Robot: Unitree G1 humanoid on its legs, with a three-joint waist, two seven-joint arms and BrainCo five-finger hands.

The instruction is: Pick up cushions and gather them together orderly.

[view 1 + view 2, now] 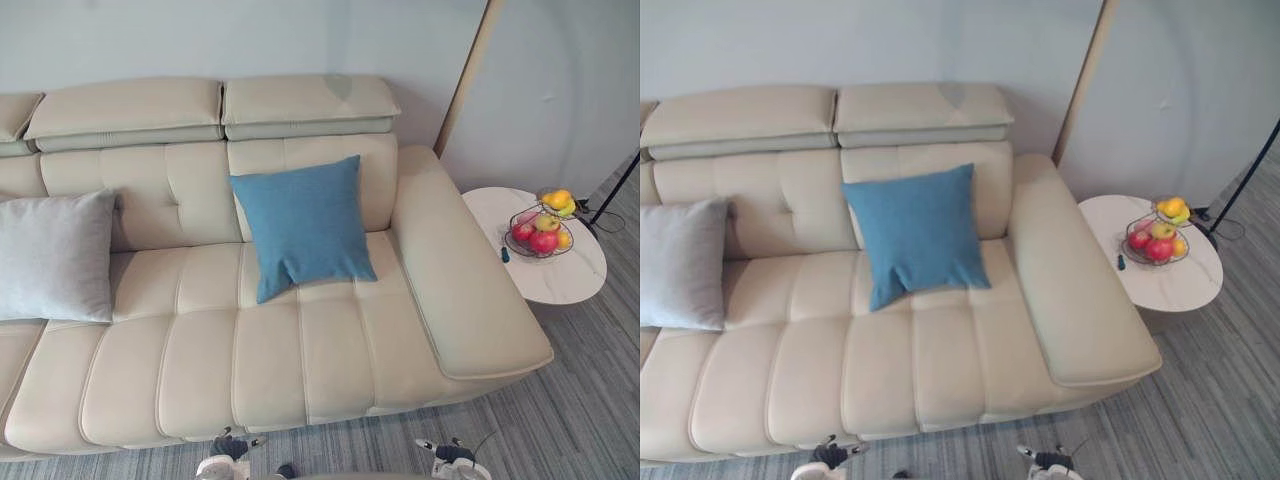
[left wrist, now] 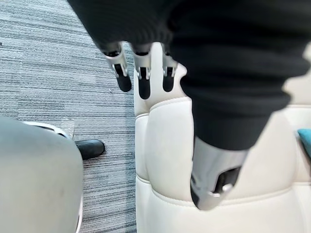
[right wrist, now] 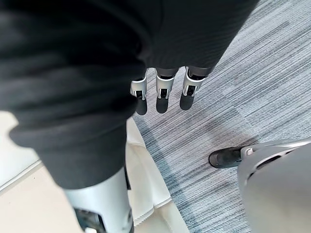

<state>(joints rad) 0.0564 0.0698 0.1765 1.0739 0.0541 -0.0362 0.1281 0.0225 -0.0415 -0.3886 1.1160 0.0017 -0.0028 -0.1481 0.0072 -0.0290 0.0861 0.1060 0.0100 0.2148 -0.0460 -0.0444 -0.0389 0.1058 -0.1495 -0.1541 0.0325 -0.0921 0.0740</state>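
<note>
Well apart from the fingers of both hands, up on the seat of the cream sofa, the blue cushion leans tilted against the backrest near the armrest. Its lower edge rests on the seat and its upper corners are free. The grey cushion leans against the backrest further toward the robot's left, with a stretch of bare seat between the two. Both look light, soft and plump, with a woven cover that should give the fingertips friction rather than slip. Neither is fragile, but either would likely sag and swing if lifted by one corner. The better hold is probably a pinch on the middle of the top edge with the thumb behind it, or one hand pressed on each side edge so the cushion keeps its square shape on the way to its partner. The left hand hangs with its fingers straight, relaxed and spread slightly, holding nothing. Their dark tips point down at the carpet, with the sofa's front edge just beside them and a sliver of the blue cushion showing far past the thumb. The right hand hangs the same way, fingers straight and empty over the carpet, with the sofa's front panel near the thumb, which is blurred but seems to stand apart from the fingers. Both arms need to rise and reach forward over the seat before either hand can touch fabric.
</note>
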